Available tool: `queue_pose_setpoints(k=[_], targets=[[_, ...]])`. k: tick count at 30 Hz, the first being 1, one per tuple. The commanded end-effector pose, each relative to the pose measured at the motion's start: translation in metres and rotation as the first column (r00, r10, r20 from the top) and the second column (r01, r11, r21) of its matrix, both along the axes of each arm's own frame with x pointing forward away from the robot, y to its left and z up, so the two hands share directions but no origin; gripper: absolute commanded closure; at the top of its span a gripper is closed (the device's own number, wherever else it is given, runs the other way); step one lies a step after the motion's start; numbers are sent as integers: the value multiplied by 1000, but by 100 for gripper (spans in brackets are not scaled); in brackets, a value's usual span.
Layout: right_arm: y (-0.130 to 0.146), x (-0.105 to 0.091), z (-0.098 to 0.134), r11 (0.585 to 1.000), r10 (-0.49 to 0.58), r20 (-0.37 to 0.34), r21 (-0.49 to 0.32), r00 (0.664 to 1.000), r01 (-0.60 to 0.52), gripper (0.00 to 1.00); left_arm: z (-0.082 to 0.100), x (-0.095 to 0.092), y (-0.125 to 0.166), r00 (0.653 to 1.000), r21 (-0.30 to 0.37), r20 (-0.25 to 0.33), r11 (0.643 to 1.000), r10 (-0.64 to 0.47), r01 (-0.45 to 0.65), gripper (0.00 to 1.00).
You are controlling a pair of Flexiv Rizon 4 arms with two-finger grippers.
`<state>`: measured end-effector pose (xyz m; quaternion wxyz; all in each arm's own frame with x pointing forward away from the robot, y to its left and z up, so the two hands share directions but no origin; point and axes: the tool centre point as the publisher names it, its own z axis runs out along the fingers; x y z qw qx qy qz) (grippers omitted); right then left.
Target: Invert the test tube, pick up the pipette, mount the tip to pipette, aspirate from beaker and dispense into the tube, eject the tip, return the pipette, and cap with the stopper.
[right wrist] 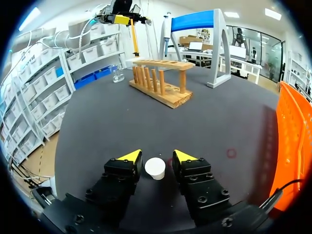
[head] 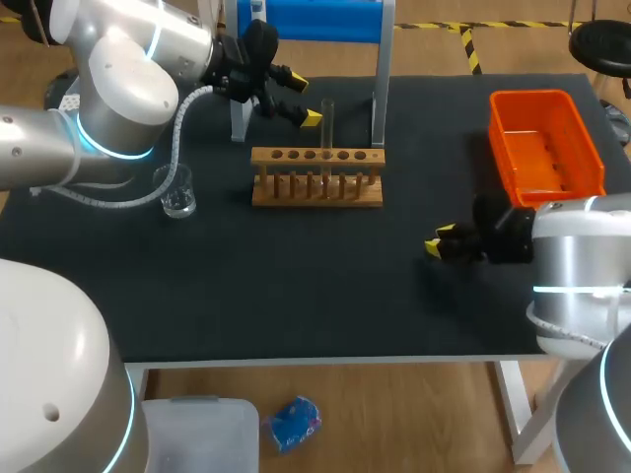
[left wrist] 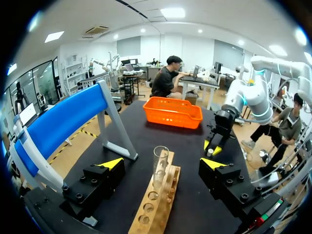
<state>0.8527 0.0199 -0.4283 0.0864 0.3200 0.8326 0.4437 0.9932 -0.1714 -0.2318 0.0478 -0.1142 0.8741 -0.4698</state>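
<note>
The left pincer [left wrist: 162,165] hung released above the wooden rack [head: 317,178], its two fingers spread wide. The test tube [left wrist: 160,161] stood upright in one of the rack's holes, mouth up, in the gap between those fingers and touched by neither. The rack sat toward the middle of the table's far edge, just in front of the blue stand [head: 308,20]. The beaker [head: 177,193] stood on the table [head: 296,286] near its left edge, well apart from the rack and under the left arm.

The right pincer [right wrist: 156,157] was low over the right side of the table, only partly open. The white stopper [right wrist: 155,168] rested on the dark surface between its fingers, with a sliver of table showing on each side, so neither fingertip pressed it. The orange basket [head: 545,144] lay in the far right corner, just beyond the right arm.
</note>
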Motion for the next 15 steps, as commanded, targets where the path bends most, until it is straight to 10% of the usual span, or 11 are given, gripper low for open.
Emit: queue_pose_setpoints(k=[1, 15], targets=[[-1, -1, 1, 1000, 2, -2, -3, 1000, -2, 66, 1, 1, 0, 1000, 3, -4, 1000, -3, 3, 0], [-3, -5, 1, 1000, -3, -5, -12, 1000, 3, 100, 1, 1, 0, 1000, 3, -4, 1000, -3, 3, 0]])
